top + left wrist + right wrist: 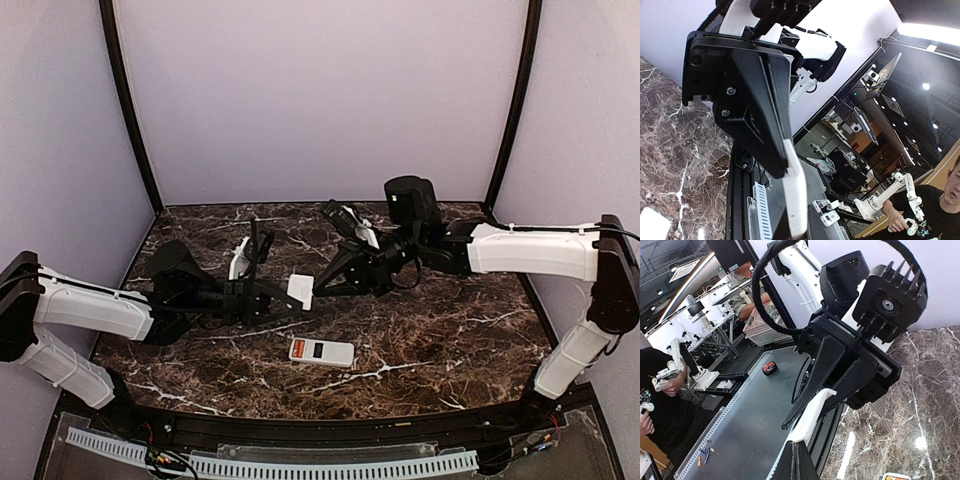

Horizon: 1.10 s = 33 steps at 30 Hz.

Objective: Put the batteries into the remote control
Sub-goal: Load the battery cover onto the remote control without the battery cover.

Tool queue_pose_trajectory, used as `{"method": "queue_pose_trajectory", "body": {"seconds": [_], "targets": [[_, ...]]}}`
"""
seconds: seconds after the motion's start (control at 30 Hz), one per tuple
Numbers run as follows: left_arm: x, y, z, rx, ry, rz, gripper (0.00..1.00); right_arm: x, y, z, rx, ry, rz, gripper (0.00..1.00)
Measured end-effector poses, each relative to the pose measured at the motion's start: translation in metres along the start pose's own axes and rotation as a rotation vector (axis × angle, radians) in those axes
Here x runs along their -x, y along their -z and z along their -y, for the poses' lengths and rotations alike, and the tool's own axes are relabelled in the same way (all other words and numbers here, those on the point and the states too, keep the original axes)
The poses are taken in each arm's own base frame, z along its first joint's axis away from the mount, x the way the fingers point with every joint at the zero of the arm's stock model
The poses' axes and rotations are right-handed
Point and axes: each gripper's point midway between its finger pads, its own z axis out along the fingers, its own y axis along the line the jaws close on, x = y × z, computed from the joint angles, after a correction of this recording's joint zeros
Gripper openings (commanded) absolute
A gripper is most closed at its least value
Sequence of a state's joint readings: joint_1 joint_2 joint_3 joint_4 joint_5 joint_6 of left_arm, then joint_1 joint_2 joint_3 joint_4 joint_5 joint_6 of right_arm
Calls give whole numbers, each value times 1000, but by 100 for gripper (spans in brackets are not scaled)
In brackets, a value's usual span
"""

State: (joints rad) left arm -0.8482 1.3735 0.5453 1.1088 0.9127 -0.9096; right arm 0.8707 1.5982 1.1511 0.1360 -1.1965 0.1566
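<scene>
Dark veined marble makes up the table [450, 330], boxed in by pale lilac walls, with both arms reaching toward the middle of the overhead frame. The remote [322, 351] lies flat just below centre, apart from both arms, white back up with a small dark mark. An orange-red patch at its left end looks like the batteries [298, 348] seated in the open bay, though it is too small to tell whether both are there. Above it, off the table, the loose white cover [300, 289] hangs between the two claws. The left gripper [297, 302] is clenched on it: its wrist view shows the plate running edge-on out from between the black fingers toward the lower centre of the frame. The right gripper [318, 289] comes in from the right with its jaws drawn tight at the cover's other end. Its wrist view shows its tips meeting the plate at lower centre, apparently pinching the edge. The loading itself appears done, and the step in hand looks like a hand-over or regrip of the cover so it can go back on. Next, one claw would need to let go while the other keeps a firm pinch. The cover then has to be turned flat, carried down to the remote's left end, lined up with the bay and slid or pressed shut. The thin plate could twist or slip during the release, and the remote, lying free, may skid under the push unless the spare claw steadies it.
</scene>
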Motion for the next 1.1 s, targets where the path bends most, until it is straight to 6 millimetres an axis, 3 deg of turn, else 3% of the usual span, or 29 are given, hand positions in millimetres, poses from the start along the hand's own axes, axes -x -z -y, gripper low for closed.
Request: {"method": "queue_pose_trajectory", "body": {"seconds": [0.17,0.23,0.47,0.63,1.0,1.1], "targets": [[3,-1,-2,-7,19,24,0,-2,0,0,-31,31,4,30],[4,0,-3,-3,23,30,0,-8,1,3,-52,25,0,37],[3,8,-10,43,36,43,0,-27,29,13,-173,-4,9,53],[-5,14,-26,121,63,18,0,-34,42,25,-296,30,-10,58],[-71,36,-103,428,283,-132,0,-125,51,85,-581,-65,-218,63],[-90,41,-122,482,352,-168,0,-154,49,98,-627,-81,-294,73]]}}
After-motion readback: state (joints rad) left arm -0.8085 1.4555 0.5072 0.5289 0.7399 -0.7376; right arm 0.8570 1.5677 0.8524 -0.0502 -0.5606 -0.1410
